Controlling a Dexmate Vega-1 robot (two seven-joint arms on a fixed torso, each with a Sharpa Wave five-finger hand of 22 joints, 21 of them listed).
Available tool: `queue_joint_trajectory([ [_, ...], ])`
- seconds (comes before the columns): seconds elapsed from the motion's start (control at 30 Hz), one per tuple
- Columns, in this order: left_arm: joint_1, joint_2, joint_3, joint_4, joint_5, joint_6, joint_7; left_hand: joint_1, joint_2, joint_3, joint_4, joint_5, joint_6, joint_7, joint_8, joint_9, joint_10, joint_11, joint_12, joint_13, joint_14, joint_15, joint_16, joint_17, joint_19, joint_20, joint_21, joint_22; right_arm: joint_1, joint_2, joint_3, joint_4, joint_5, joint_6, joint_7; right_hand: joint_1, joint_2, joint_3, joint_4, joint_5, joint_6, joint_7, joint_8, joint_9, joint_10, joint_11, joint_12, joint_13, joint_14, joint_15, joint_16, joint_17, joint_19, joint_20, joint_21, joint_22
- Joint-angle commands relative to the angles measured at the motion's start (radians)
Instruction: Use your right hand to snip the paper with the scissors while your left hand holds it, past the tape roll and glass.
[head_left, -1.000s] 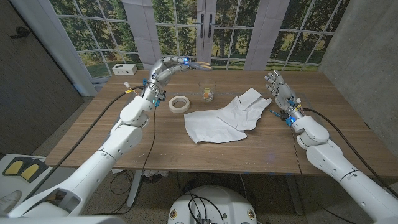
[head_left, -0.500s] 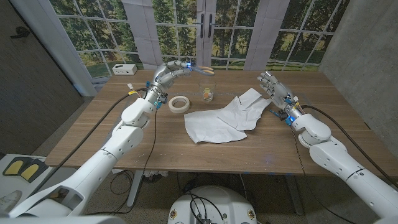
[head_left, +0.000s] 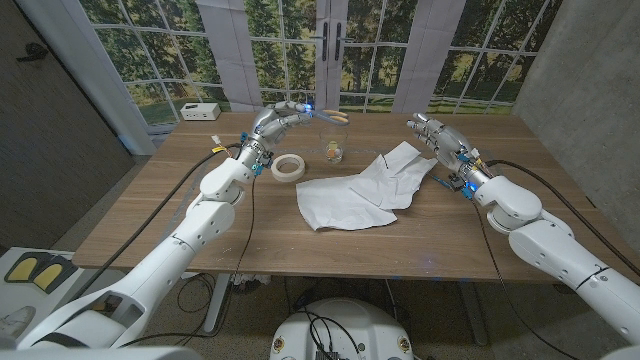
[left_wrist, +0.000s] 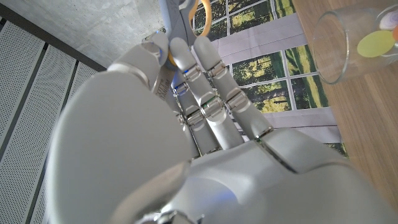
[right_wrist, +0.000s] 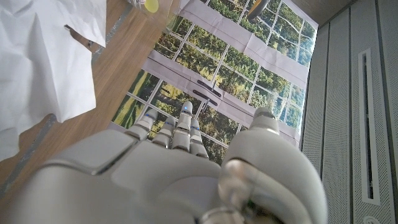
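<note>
1 crumpled spread of white paper (head_left: 352, 196) lies on the wooden table (head_left: 150, 220), on the near side of the glass (head_left: 333, 148), its far right corner reaching up beside the glass. The paper (right_wrist: 43, 56) lies loose, with neither hand on it.

The right hand (head_left: 440, 140) hovers to the right of the glass, just past the paper's right edge and apart from it. Its fingers are stretched out nearly straight and a little spread, and it holds nothing. From the right wrist view the right hand (right_wrist: 174, 174) shows its palm side, with the fingers reaching toward the windows.

The scissors (head_left: 333, 116), with yellow-orange handle loops, are up behind the glass, pinched in the fingertips of the left hand (head_left: 283, 118), which is raised to the left of the glass. In the left wrist view the left hand (left_wrist: 155, 143) has its thumb and fingers closed together, with 1 loop of the scissors (left_wrist: 200, 14) sticking out past them; the blades are hidden.

The glass (left_wrist: 354, 40) stands upright and holds something small and yellow. The tape roll (head_left: 288, 167) lies flat just left of the glass. A white box (head_left: 200, 111) sits far to the left of the glass at the table's back edge; its markings are too small to read.
</note>
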Motion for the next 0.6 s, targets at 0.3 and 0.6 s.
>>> queue_joint_trajectory([
  [0.3,-0.018,0.003,0.017,0.009,0.006,-0.011,-0.058,0.002,0.009,0.016,0.003,0.005,0.008,0.002,-0.005,0.006,0.037,-0.028,0.009,0.194,0.0,0.003,0.002,0.0,-0.006,-0.015,0.012,0.001,-0.02,-0.061,0.014,-0.083,-0.054,-0.052,-0.026,0.096,-0.006,0.049,-0.037,-0.007,0.08,0.002,0.024,0.005,0.077,-0.018,0.027,0.001,0.039,-0.006,-0.005,0.002,0.017,0.026,-0.005,0.002],
  [0.6,0.004,0.025,0.015,-0.013,0.0,0.009,-0.059,0.004,0.008,0.017,0.001,0.005,0.017,0.003,-0.004,0.007,0.038,-0.028,0.009,0.196,0.0,0.003,0.003,0.0,-0.007,-0.015,0.016,0.001,0.011,-0.097,0.005,-0.127,-0.09,-0.1,-0.019,0.141,-0.007,0.075,-0.046,-0.011,0.114,-0.06,0.03,0.01,0.056,-0.014,0.016,0.003,0.026,-0.005,-0.014,0.003,0.02,0.016,-0.009,0.002],
])
